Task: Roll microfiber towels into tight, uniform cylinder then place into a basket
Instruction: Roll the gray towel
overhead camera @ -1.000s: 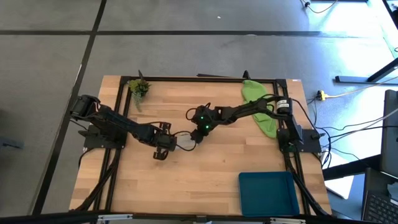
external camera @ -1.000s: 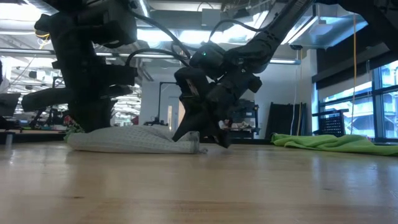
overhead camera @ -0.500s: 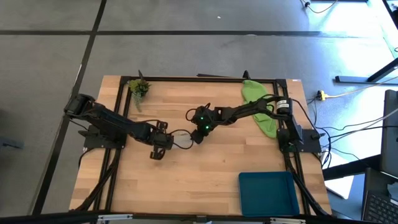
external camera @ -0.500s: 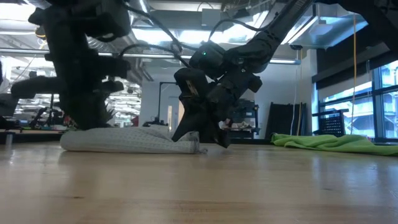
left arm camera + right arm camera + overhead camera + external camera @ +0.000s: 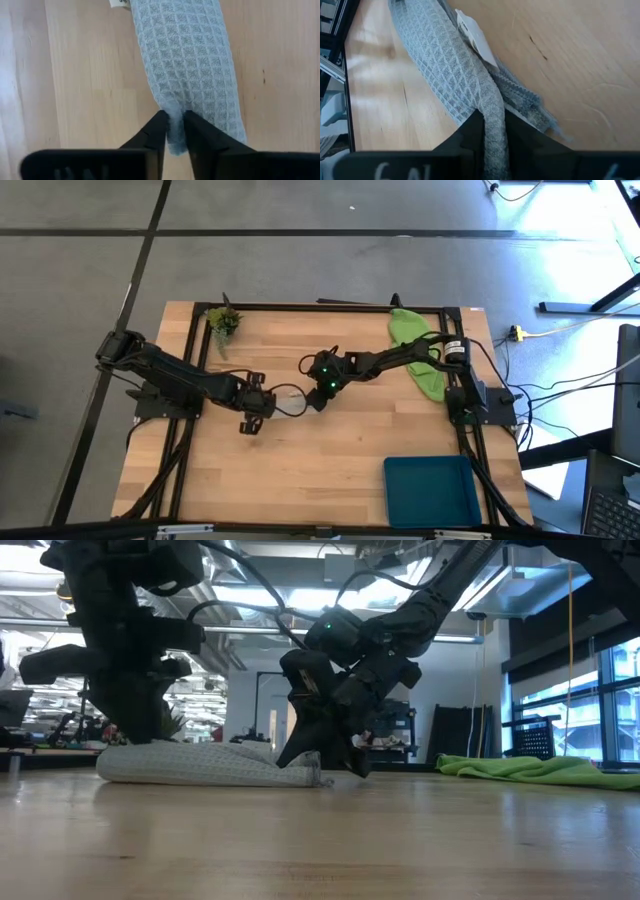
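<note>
Grey-white towel point(image 5: 285, 402) lying mid-worktop as narrow strip, long axis running left-right between both tools. Left tool point(image 5: 173, 131) pinching its left end, right tool point(image 5: 490, 131) pinching right end. Basket point(image 5: 428, 488) sitting at front-right worktop corner, nearer right arm. Green towel point(image 5: 420, 360) waiting at back right.

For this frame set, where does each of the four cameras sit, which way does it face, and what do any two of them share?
High view: above the table, looking straight down; both arms, the green towel, the basket and a plant sprig show.
Low view: at table-top height, looking level into the room; both arms come down onto the grey towel.
Left wrist view: looks past the left gripper, pinching one towel end.
Right wrist view: looks past the right gripper, pinching the other end.
Shared: both wrist views and the low view show the same grey towel.
</note>
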